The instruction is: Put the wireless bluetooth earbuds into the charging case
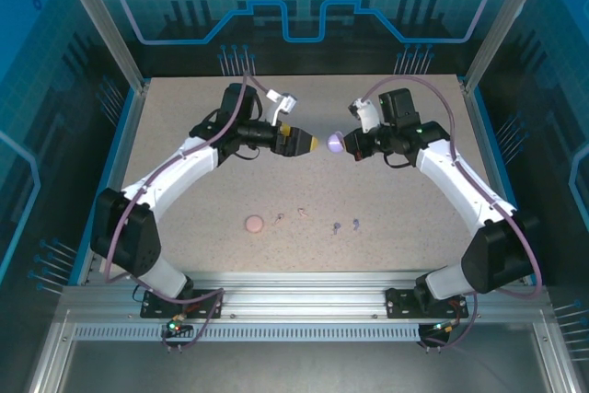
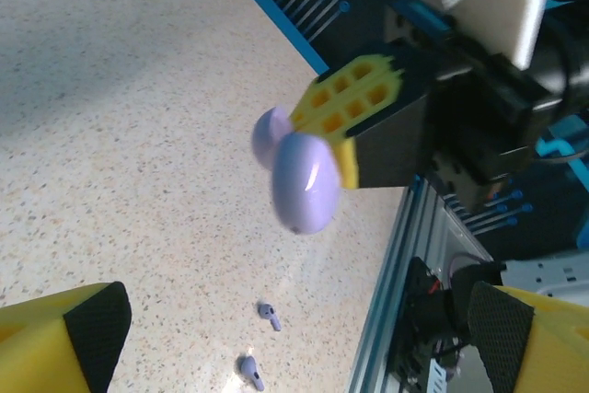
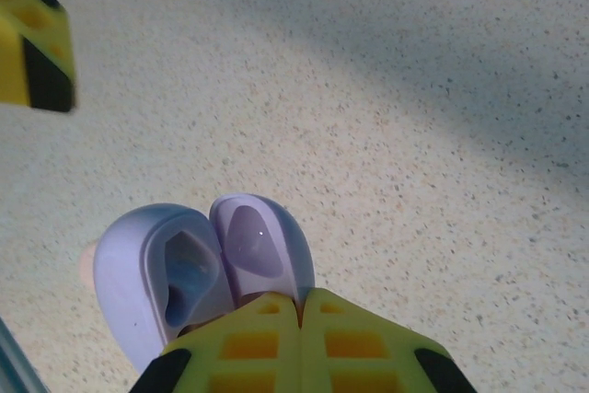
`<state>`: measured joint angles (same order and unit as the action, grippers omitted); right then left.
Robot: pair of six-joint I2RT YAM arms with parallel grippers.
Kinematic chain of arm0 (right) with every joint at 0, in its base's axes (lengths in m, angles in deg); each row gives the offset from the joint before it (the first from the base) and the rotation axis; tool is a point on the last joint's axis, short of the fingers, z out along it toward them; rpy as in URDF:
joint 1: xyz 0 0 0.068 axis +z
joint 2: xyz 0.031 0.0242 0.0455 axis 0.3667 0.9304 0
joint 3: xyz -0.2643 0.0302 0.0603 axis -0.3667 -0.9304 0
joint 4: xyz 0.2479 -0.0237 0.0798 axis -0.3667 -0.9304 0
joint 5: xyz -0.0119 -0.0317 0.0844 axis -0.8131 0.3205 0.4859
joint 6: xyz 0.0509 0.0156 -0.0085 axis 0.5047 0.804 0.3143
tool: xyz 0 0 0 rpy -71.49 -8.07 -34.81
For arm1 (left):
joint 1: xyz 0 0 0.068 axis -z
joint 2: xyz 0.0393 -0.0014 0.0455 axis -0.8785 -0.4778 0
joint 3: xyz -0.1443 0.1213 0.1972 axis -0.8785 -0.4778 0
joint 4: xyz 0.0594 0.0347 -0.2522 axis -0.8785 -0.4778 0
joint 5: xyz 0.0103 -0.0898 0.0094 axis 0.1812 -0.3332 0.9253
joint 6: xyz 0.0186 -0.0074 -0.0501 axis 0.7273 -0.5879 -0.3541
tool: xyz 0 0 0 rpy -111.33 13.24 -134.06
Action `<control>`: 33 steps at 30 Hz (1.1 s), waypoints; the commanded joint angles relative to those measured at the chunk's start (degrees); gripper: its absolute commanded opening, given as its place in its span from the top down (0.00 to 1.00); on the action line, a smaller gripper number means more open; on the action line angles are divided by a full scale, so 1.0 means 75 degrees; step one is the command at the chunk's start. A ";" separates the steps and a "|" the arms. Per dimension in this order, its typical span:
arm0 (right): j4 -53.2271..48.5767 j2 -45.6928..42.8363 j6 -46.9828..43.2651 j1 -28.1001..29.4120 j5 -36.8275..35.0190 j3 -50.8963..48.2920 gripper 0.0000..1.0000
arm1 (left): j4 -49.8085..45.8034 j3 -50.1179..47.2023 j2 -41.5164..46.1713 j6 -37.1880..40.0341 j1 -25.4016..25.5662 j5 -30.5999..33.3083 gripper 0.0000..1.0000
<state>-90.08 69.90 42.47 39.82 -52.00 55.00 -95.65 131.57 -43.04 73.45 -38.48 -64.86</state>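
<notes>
Currently held: a lavender plastic clamshell charging case (image 3: pixel 198 269) hangs in the air above the speckled beige table (image 1: pixel 184 163), its two halves spread open so the moulded recesses show.
Right fingers: the right fingers (image 3: pixel 248 347) are pressed together on the case's lower edge, near where the halves meet.
Left fingers: the left fingers (image 2: pixel 55 338) stand wide apart with nothing between them, facing the case and just beside it.
Earbuds: two lavender stemmed earbuds (image 1: pixel 339 226) lie loose on the table near the front edge, close to each other and well apart from the raised case; two pale pink stemmed earbuds (image 1: pixel 302 213) lie just to their left.
Other case: a round pink case (image 1: pixel 254 224) rests on the table beside the pink pair.
Step in hand: judging by the layout, no earbud is seated yet; taking the case from the right fingers looks like the next job for the free arm.
Risk, grip: the case is pinched only at one edge, so pressing an earbud into it could twist it or lever it out.
Risk, pick-up: broad pads on a tiny stemmed piece may flick it away or trap it at a bad angle.
Risk, mix-up: the pink pair lies close by, so a wrong-colour grab is possible.
Risk, lid: a nudge could swing the open half shut.
</notes>
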 commanded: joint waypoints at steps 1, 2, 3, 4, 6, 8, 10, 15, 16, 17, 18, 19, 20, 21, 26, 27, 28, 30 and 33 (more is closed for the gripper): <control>-0.0519 0.0097 -0.0775 -0.0074 0.0008 0.0230 1.00 | -0.1829 0.0797 -0.0578 0.1141 -0.0067 -0.0891 0.05; -0.0591 0.0109 -0.0878 -0.0043 0.0016 0.0251 1.00 | -0.2159 0.1047 -0.0732 0.1311 -0.0068 -0.1023 0.07; -0.0666 0.0121 -0.0977 -0.0022 0.0022 0.0284 1.00 | -0.2480 0.1268 -0.0918 0.1488 -0.0081 -0.1134 0.10; -0.0709 0.0133 -0.1025 0.0005 0.0043 0.0295 1.00 | -0.2696 0.1442 -0.1036 0.1592 -0.0070 -0.1225 0.13; -0.0750 0.0163 -0.1070 0.0040 0.0085 0.0313 1.00 | -0.2985 0.1674 -0.1281 0.1749 -0.0072 -0.1375 0.17; -0.0771 0.0208 -0.1080 0.0095 0.0180 0.0347 1.00 | -0.3065 0.1818 -0.1450 0.1792 -0.0069 -0.1457 0.22; -0.0799 0.0270 -0.1077 0.0170 0.0237 0.0392 1.00 | -0.3052 0.1888 -0.1563 0.1781 -0.0054 -0.1545 0.25; -0.0854 0.0411 -0.1069 0.0423 0.0253 0.0533 1.00 | -0.3198 0.2132 -0.1838 0.1855 0.0061 -0.1690 0.33; -0.0857 0.0435 -0.1074 0.0458 0.0251 0.0565 1.00 | -0.3241 0.2174 -0.1876 0.1879 0.0095 -0.1714 0.35; -0.0868 0.0455 -0.1058 0.0503 0.0240 0.0592 1.00 | -0.3280 0.2219 -0.1928 0.1904 0.0124 -0.1731 0.36; -0.0868 0.0472 -0.1057 0.0530 0.0233 0.0610 1.00 | -0.3310 0.2265 -0.1974 0.1919 0.0163 -0.1751 0.37; -0.0869 0.0485 -0.1050 0.0545 0.0249 0.0620 1.00 | -0.3342 0.2292 -0.1995 0.1941 0.0202 -0.1754 0.38; -0.0865 0.0496 -0.1052 0.0570 0.0250 0.0641 1.00 | -0.3359 0.2329 -0.2028 0.1956 0.0220 -0.1765 0.40; -0.0878 0.0505 -0.1036 0.0576 0.0272 0.0653 1.00 | -0.3376 0.2359 -0.2052 0.1967 0.0243 -0.1767 0.40; -0.0860 0.0485 -0.0991 0.0629 0.0318 0.0686 1.00 | -0.3372 0.2479 -0.2181 0.1935 0.0302 -0.1843 0.44; -0.0857 0.0477 -0.0984 0.0639 0.0335 0.0685 1.00 | -0.3414 0.2506 -0.2216 0.1954 0.0332 -0.1849 0.44; -0.0857 0.0473 -0.0976 0.0641 0.0341 0.0704 1.00 | -0.3424 0.2521 -0.2242 0.1977 0.0338 -0.1848 0.44; -0.0858 0.0462 -0.0964 0.0663 0.0367 0.0733 1.00 | -0.3461 0.2549 -0.2298 0.2002 0.0381 -0.1849 0.44; -0.0863 0.0450 -0.0949 0.0688 0.0407 0.0770 1.00 | -0.3471 0.2563 -0.2358 0.2007 0.0432 -0.1849 0.45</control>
<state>-95.72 73.29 35.36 43.86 -50.51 58.63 -119.87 149.10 -59.81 87.36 -35.90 -76.44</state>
